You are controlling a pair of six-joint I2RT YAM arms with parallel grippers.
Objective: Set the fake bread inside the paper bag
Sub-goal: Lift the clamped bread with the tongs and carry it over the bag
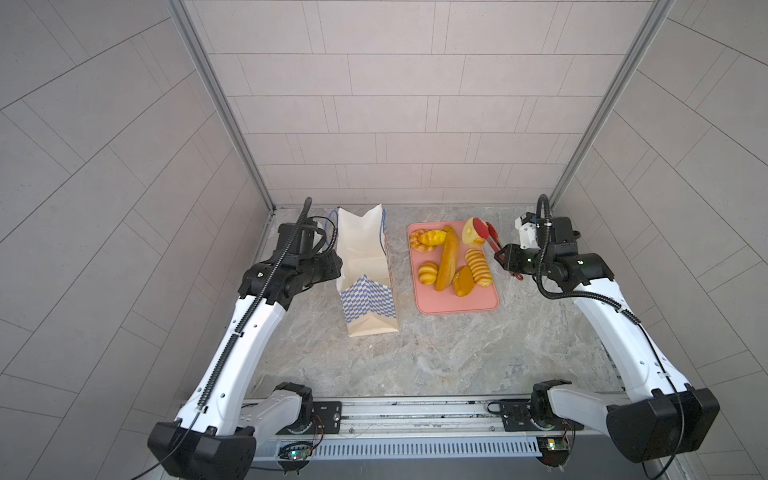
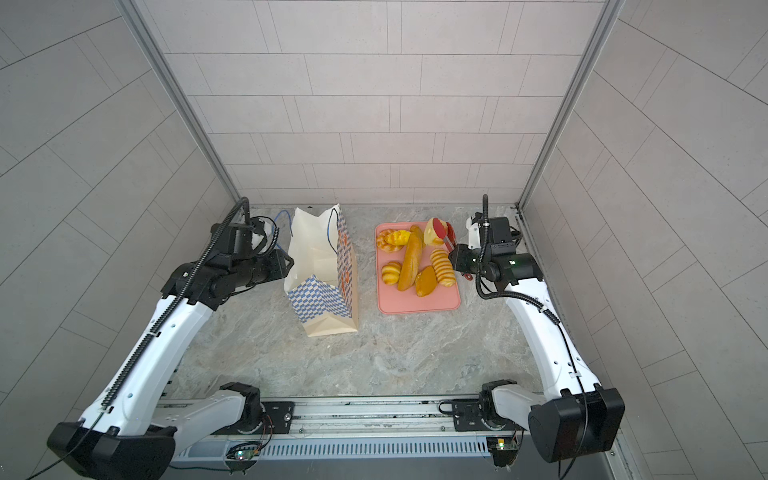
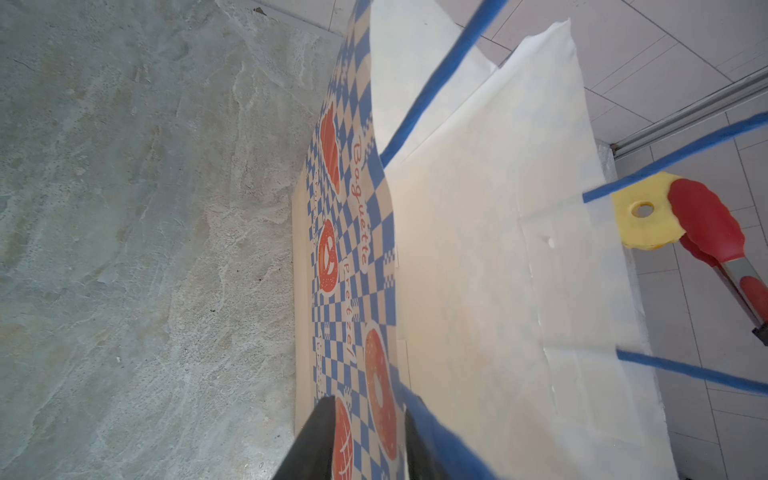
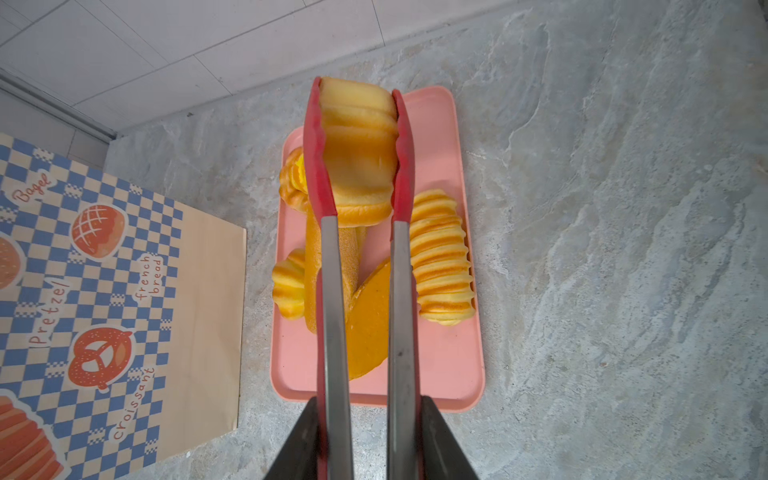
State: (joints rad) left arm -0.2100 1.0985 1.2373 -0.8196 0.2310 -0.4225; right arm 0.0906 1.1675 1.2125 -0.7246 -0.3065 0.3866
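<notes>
**Transfer position**

The right gripper is closed on the handles of the tongs. The red tips are squeezed onto a ring doughnut, which is held raised over the far right corner of the pink tray. The other fake bread lies on that tray, the baguette with its long axis near to far.

The paper bag stands upright to the left of the tray, apart from it, with its mouth open upward. The mouth is long from near to far and narrow from left to right. The doughnut is thus located to the right of the mouth, about level with its far end. The bag's right wall, with its blue cord handle, is interposed between the two.

The tongs are aligned from the gripper toward the far left, so the tips lead toward the bag. The coming transfer is judged to be a leftward carry, high enough to clear the right wall and handle, with release over the middle of the mouth.

The left gripper is the nearer to the bag. In the left wrist view its jaws are seen on either side of the rim of the left wall, with a gap showing between them. Whether paper or cord is pinched cannot be told.
</notes>
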